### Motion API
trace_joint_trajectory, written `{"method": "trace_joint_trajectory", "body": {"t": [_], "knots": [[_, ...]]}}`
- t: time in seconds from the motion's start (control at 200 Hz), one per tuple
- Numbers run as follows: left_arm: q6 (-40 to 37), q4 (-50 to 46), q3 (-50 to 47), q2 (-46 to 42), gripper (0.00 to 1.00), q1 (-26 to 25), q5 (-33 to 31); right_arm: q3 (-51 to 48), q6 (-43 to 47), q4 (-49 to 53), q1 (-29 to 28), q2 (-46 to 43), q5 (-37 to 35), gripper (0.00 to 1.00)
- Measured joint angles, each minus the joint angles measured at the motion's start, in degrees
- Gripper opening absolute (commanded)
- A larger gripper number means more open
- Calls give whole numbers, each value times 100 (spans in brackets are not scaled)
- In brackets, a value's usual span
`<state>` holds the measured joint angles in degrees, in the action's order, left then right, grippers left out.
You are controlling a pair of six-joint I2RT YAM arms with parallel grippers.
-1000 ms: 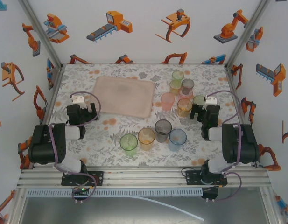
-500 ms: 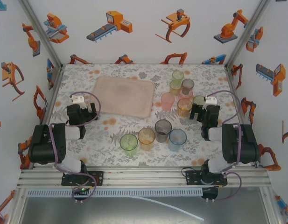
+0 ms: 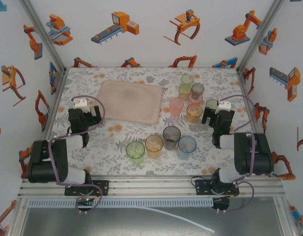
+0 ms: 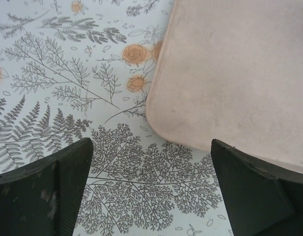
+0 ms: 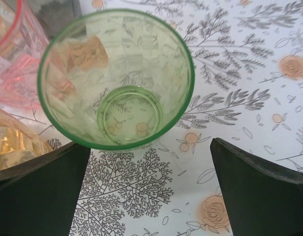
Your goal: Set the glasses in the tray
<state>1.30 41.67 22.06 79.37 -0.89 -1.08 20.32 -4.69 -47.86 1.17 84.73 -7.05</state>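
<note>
Two grippers are hovering over the floral tablecloth (image 3: 107,147), both gaping wide and pinching nothing. On the left, the left gripper (image 3: 85,112) is hanging just beside the near left corner of the tray (image 3: 131,101), its dark fingers (image 4: 53,191) spreading either side of patterned cloth while the pale pink tray is lying flat ahead of them to the right. Moving right, a green glass (image 3: 135,151), an orange glass (image 3: 154,145), a smoky grey glass (image 3: 171,135) and a blue glass (image 3: 186,146) are standing upright on the cloth in a loose near row, well apart from the tray. Beyond them, six more are clustering near the tray's right edge without touching it, among them a pink glass (image 3: 176,105) and an amber glass (image 3: 194,113). Furthest right, the right gripper (image 3: 216,115) is pointing at a pale green glass (image 5: 117,78), which is standing upright just ahead of the spread fingertips, beside the pink and amber ones
</note>
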Motion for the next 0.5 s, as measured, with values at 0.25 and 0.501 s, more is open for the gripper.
{"method": "trace_joint_trajectory", "body": {"t": [0.25, 0.501], "knots": [[37, -1440, 339, -813, 97, 0, 245, 22, -68, 693, 0, -879, -48, 99], [-160, -3272, 1130, -1274, 97, 0, 634, 374, -417, 2155, 0, -1838, -57, 99]]}}
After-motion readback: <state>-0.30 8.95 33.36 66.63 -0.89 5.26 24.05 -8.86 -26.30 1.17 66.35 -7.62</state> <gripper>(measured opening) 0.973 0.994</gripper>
